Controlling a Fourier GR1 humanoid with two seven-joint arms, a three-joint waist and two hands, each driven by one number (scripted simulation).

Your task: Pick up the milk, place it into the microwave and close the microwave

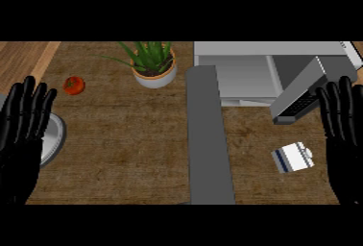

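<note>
Counter (127,144): brown wood | milk (292,157) lying near microwave (262,72)

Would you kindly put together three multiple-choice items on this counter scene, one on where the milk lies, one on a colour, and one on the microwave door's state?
1. Where is the milk carton?
A. Inside the microwave
B. On the counter in front of the microwave, near the right hand
C. Beside the plant pot

2. What colour is the small round fruit at the left?
A. Red
B. Blue
C. White

3. How is the microwave door?
A. Shut
C. Missing
B. Swung open

Answers: 1 B, it lies on the wood below the microwave, just left of the right hand. 2 A, it shows red-orange. 3 B, the door stands out from the bare cavity.
</note>
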